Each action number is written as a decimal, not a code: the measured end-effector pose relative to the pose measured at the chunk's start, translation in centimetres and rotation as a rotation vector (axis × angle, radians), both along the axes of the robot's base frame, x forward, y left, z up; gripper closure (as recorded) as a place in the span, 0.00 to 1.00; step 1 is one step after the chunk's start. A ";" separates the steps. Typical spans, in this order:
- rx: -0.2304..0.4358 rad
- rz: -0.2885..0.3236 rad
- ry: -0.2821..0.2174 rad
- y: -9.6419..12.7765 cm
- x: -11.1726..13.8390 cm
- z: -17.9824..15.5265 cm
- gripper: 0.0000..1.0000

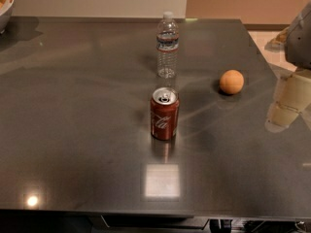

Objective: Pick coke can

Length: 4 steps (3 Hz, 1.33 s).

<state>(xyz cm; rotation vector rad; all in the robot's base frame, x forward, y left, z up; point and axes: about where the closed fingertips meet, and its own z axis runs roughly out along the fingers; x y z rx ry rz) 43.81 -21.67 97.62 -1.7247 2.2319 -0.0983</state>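
Jaws: open | gripper (286, 106) at right edge of table (73, 130) | coke can (164, 114) upright, axis vertical, top up

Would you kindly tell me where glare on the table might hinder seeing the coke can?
Camera view: a pale square of glare lies on the table just in front of the coke can, not over it; a small bright spot sits near the front-left edge; the can mirrors faintly in the glossy top; the gripper hangs at the right edge, apart from the can.
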 end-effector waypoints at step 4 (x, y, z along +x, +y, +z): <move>0.238 0.140 0.016 8.9 1.6 -2.3 0.00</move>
